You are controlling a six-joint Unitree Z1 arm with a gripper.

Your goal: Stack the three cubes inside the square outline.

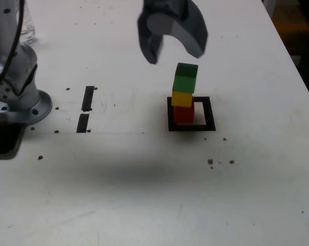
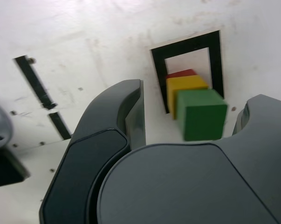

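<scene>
On the pale, speckled counter (image 1: 123, 195), we are seeing the three cubes already standing as one stack: the green cube (image 1: 185, 77) is resting on the yellow cube (image 1: 182, 99), and that one is sitting on the red cube (image 1: 184, 115), inside the square outline (image 1: 210, 114). Above them the gripper (image 1: 173, 57) is hanging with its fingers apart, holding nothing, so we are judging the stacking complete, with perhaps only the arm's retreat remaining.

Matt green cube (image 2: 202, 115), glossy white tabletop (image 1: 118, 205)
</scene>
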